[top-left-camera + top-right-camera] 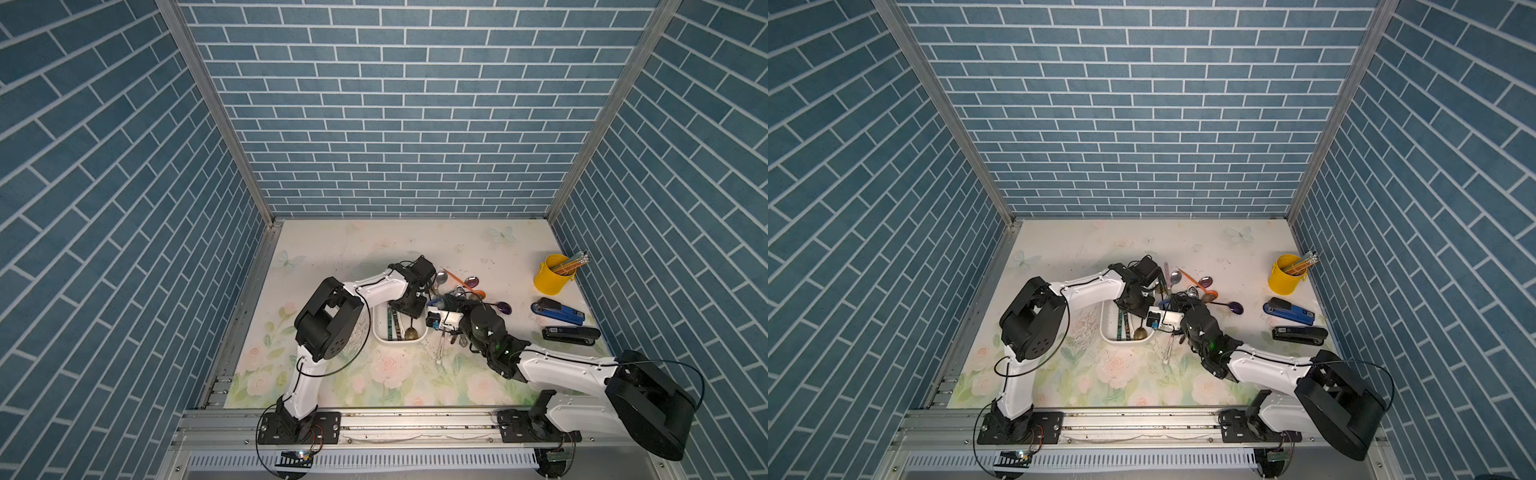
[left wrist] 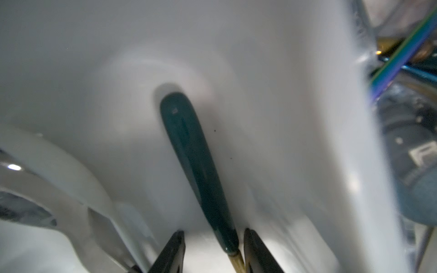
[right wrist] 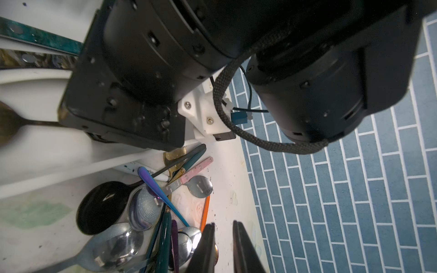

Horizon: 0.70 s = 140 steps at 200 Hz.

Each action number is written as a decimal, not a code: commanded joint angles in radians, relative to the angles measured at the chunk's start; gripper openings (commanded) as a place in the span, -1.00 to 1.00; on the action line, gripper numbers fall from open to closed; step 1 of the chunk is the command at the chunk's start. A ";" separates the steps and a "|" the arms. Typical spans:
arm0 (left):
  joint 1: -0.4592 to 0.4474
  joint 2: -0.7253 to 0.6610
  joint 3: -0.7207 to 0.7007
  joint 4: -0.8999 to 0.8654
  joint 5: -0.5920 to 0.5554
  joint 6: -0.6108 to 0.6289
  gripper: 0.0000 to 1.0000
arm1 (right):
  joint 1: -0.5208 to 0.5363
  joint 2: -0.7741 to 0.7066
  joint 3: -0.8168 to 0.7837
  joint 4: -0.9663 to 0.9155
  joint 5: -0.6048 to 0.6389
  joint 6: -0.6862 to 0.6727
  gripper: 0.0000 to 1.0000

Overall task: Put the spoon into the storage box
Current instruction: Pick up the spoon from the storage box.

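Left gripper (image 2: 214,254): jaws apart, straddling the teal-handled spoon (image 2: 189,153), not clamped. Spoon lies inside the storage box (image 2: 260,71). Looks like the grasp step. Next: clamp the handle. Right gripper (image 3: 221,248) barely parted, apparently empty, over the spoon pile (image 3: 139,208).

White arm shells (image 1: 378,289), black joint housings (image 1: 328,320), black braided cable (image 3: 218,94).

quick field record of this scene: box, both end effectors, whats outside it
storage box: white low-walled tray
in box: teal-handled spoon lying on its floor
left end effector: fingers apart, either side of that spoon's handle
right end effector: narrowly open, nothing visibly held, at the spoon pile
elsewhere: yellow cup of pencils, blue stapler, black stapler
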 commanded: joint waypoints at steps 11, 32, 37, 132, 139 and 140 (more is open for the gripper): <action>-0.001 0.058 -0.008 -0.044 -0.051 0.009 -0.30 | -0.001 0.032 0.009 0.029 0.006 0.041 -0.64; -0.001 0.073 0.004 -0.052 -0.043 0.019 -0.55 | -0.001 0.050 0.019 0.030 -0.003 0.040 -0.64; -0.002 0.076 0.006 -0.053 -0.042 0.022 -0.61 | -0.001 0.054 0.021 0.031 -0.005 0.040 -0.64; 0.004 -0.056 0.010 -0.086 0.012 0.171 -1.00 | -0.001 0.072 0.001 0.073 -0.094 -0.013 -0.65; 0.004 -0.079 0.010 -0.092 0.030 0.202 -1.00 | -0.001 0.077 -0.003 0.092 -0.099 -0.033 -0.65; 0.004 -0.083 0.010 -0.093 0.032 0.211 -1.00 | -0.001 0.077 -0.004 0.097 -0.100 -0.035 -0.65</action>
